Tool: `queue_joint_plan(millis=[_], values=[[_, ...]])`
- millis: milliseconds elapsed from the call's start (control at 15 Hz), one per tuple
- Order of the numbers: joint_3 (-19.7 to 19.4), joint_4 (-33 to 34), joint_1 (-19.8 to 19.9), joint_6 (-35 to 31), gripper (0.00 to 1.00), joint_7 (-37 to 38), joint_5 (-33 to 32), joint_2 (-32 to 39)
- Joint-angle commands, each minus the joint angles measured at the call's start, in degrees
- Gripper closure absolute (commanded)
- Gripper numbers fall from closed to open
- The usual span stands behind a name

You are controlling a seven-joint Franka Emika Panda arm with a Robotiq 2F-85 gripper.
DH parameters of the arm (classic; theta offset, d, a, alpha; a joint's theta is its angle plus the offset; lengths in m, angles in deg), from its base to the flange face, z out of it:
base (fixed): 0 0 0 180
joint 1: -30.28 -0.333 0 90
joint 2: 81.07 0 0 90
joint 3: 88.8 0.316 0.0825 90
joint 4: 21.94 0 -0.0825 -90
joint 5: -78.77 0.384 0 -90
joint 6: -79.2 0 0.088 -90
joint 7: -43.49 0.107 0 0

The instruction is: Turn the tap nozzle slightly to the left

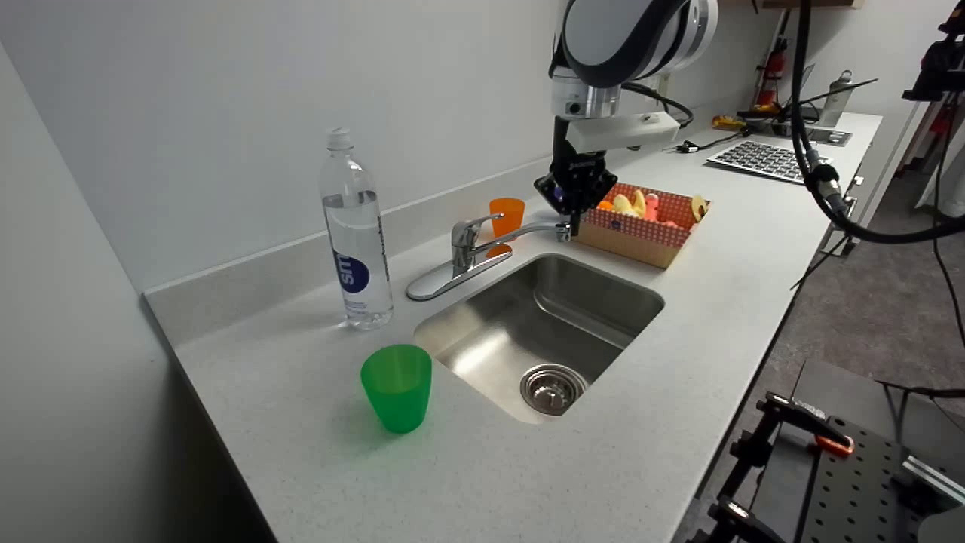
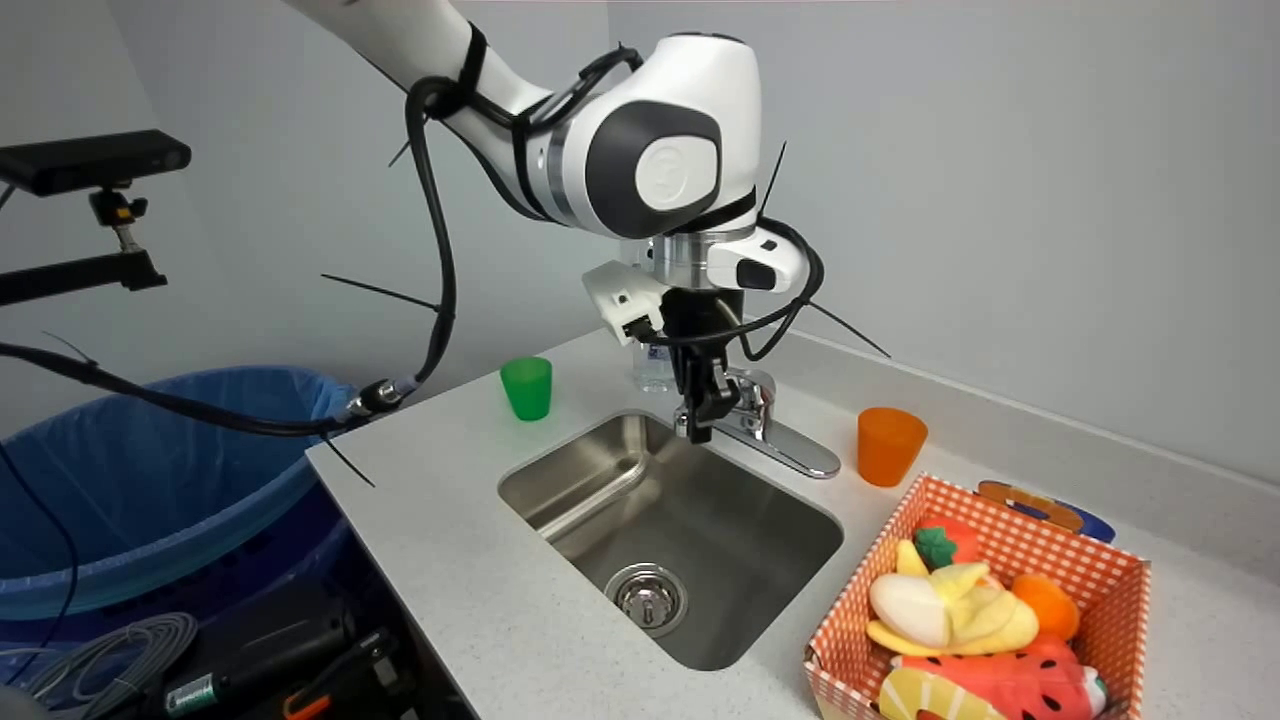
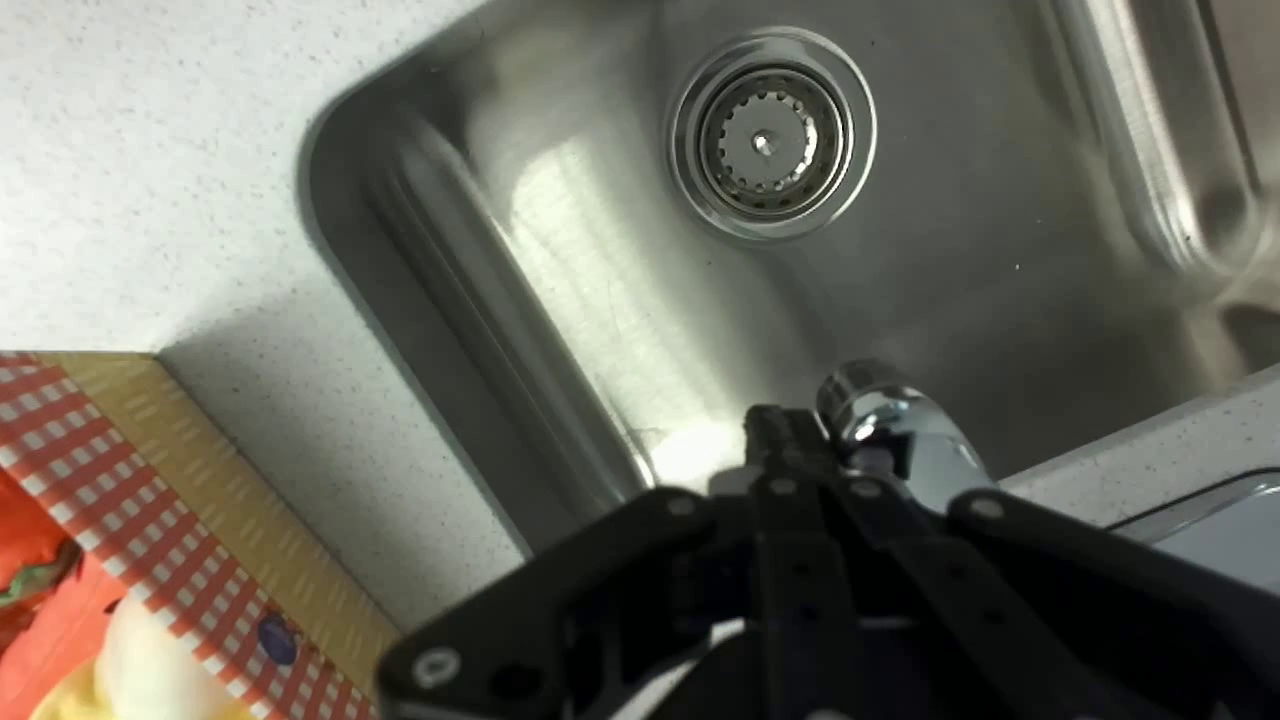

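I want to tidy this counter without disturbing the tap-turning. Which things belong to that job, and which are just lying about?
Part of the job:
- tap nozzle
- gripper, shut, beside the nozzle's end

Just lying about:
- bottle
- green cup
- orange cup
- box
- toy fruit in the box

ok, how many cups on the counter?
2: the green cup near the water bottle, and the orange cup between the tap and the checkered box. Both exterior views show both; others could be hidden.
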Motion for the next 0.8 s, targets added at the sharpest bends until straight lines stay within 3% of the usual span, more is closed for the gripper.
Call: queue_joint_plan(millis=[0, 733], values=[[1.39, -1.77, -1.23, -1.88, 1.00, -2.14, 2.01, -2.45], [5.60, -0.25, -3.92, -4.91, 1.00, -6.33, 3.22, -2.58]])
